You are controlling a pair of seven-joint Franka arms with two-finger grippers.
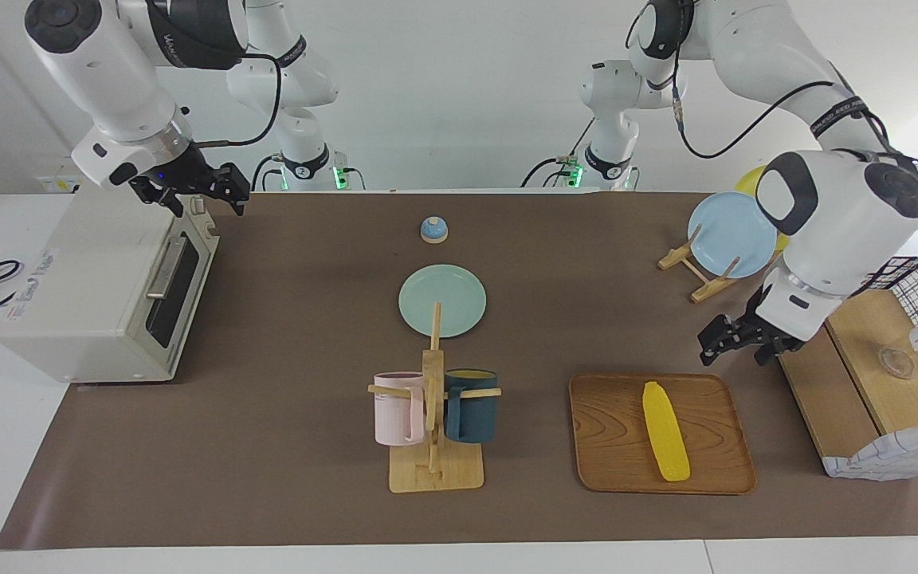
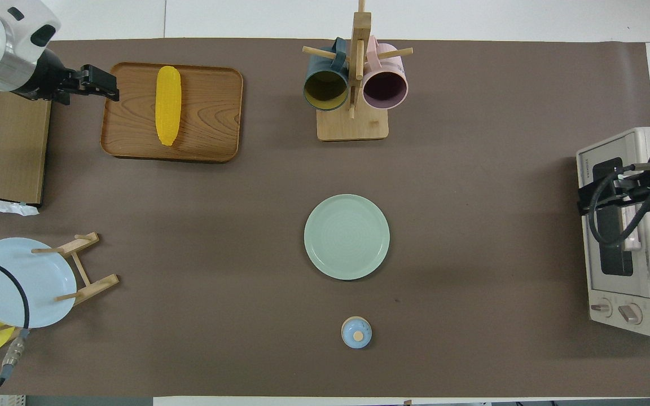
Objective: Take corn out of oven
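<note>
Left end effector (image 1: 734, 341) spread over mat (empty); right end effector (image 1: 202, 191) spread above oven (image 1: 100, 291).

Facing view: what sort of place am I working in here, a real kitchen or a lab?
Most likely a robotics lab staged as a kitchen: a toaster oven, a mug rack and a wooden tray holding a corn cob sit on a brown mat, between bare white walls and loose cables.
</note>
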